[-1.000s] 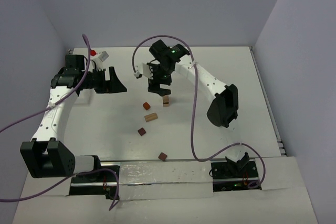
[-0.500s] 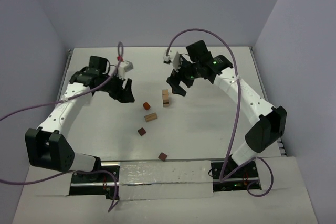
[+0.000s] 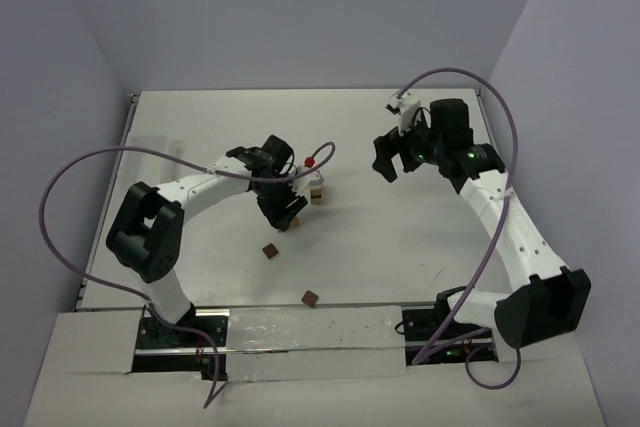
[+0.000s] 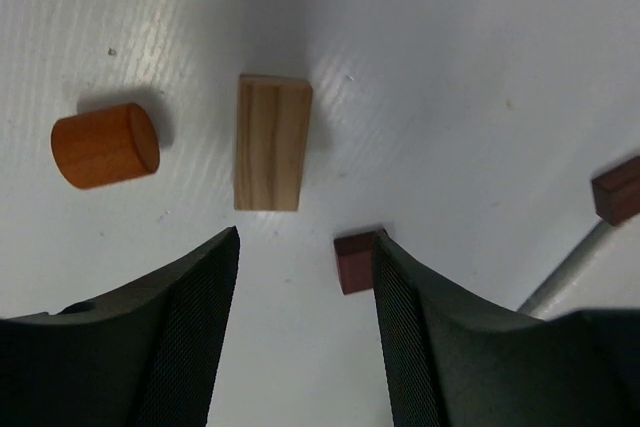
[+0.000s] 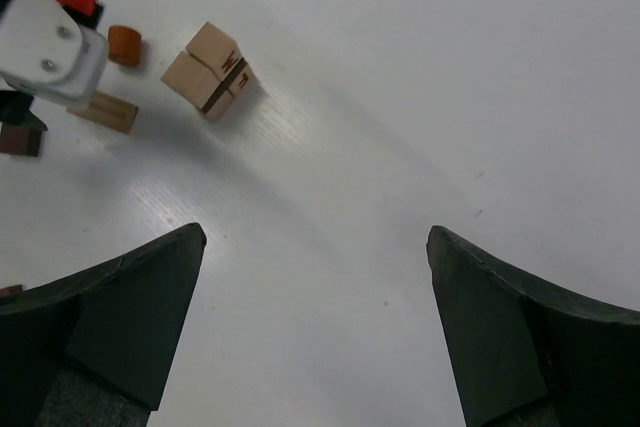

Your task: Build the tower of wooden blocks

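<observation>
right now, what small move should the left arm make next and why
Probably ease the left gripper forward so its open jaws straddle the tan bar: it lies just ahead, nothing is held, and a dark red cube sits beside one finger.

White table bears a short tower, tan bar, orange cylinder, dark cubes.

From above, the left gripper overlies the tan bar and orange cylinder, hiding them almost wholly; the tower is too small there to count its blocks; the left wrist view has a reddish-brown cube part-hidden behind a finger and a dark block cut by the right edge; the right wrist view shows that bar partly under a white connector.
</observation>
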`<state>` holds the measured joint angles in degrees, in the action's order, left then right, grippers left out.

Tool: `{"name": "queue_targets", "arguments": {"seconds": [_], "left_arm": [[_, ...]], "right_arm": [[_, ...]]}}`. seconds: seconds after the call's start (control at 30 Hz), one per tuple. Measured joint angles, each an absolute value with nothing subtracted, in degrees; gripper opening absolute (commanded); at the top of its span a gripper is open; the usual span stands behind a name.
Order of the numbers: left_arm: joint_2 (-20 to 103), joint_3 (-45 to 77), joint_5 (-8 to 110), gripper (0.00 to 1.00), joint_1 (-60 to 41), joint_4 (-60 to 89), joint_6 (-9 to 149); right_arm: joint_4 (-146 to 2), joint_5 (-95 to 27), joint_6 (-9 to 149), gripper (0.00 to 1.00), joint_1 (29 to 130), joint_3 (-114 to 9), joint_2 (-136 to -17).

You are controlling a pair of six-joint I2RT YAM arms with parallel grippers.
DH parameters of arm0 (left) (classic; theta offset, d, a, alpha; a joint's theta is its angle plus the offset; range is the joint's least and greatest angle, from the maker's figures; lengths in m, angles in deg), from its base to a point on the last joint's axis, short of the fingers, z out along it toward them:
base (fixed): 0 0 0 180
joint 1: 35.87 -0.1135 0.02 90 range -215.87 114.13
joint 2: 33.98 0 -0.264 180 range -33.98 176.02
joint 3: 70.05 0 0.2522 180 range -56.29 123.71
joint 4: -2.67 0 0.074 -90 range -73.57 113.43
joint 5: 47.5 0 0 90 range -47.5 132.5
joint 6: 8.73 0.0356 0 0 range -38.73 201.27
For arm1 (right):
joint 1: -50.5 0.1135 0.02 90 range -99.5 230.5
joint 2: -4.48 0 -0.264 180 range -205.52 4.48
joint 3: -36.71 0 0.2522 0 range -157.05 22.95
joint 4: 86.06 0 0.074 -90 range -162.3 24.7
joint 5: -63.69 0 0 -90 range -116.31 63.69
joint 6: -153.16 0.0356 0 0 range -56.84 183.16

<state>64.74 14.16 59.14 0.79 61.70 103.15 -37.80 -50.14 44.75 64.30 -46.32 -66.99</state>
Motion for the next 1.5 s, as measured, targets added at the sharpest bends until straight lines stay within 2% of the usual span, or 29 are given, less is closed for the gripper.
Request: {"name": "queue_targets", "arguments": {"seconds": [0.23,0.57,1.5], "left_arm": [[71.36,18.31,54.64,0.57,2.71,59.01,103.36],[75.32,20.09,51.65,0.56,3.84,56.59,104.32],[74.24,17.52,55.19,0.58,4.87,56.26,103.95]], "right_arm": [[-41.06,-49.9,48.0,1.0,59.86,-44.65,-63.45],[-42.12,-50.4,48.83,1.0,59.56,-42.45,-63.46],[-42.23,-54.28,48.73,1.0,59.56,-42.52,-63.46]]}}
